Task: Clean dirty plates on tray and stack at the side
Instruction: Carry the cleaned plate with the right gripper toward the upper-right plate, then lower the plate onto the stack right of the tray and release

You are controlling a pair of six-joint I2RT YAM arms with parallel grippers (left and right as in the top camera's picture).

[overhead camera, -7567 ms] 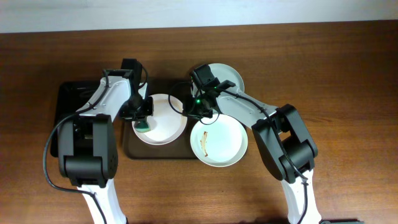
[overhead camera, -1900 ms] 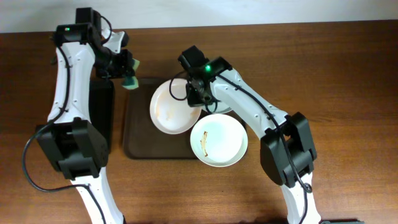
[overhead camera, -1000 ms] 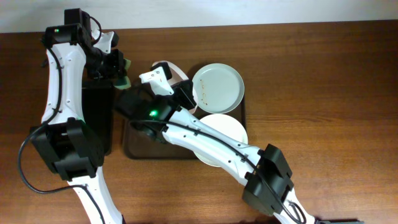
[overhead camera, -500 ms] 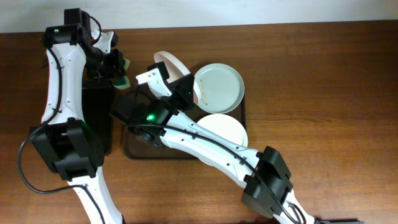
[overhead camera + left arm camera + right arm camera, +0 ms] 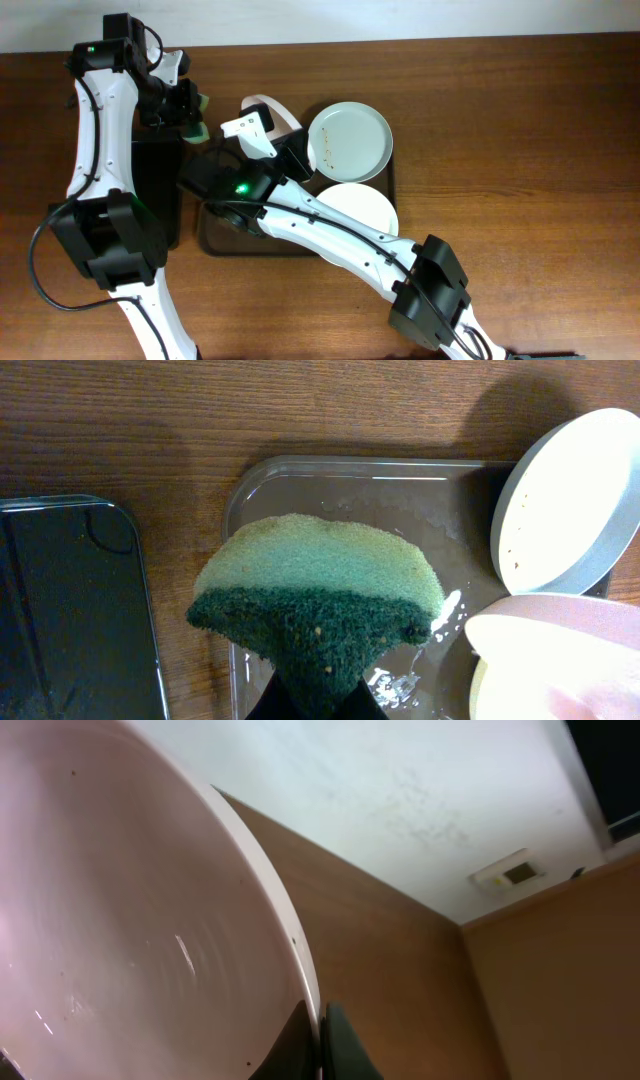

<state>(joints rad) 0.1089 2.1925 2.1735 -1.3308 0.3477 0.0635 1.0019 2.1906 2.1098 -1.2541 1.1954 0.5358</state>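
In the overhead view my right gripper (image 5: 293,135) is shut on the rim of a pale pink plate (image 5: 264,104), which it holds tilted on edge above the back left of the dark brown tray (image 5: 215,241). The right wrist view shows the jaws (image 5: 320,1042) pinched on that plate's rim (image 5: 130,920). A pale mint plate (image 5: 350,141) with small brown specks lies at the tray's back right. A white plate (image 5: 372,205) lies in front of it, partly under my right arm. My left gripper (image 5: 190,112) is shut on a green sponge (image 5: 315,590), held left of the lifted plate.
A narrow glossy black tray (image 5: 160,190) lies on the wooden table left of the brown tray, under my left arm. My right arm stretches diagonally across the brown tray. The tray floor (image 5: 340,495) below the sponge looks wet.
The right gripper lifted the held plate off the tray and tipped it up on edge. The left arm and its sponge have moved up and aside.
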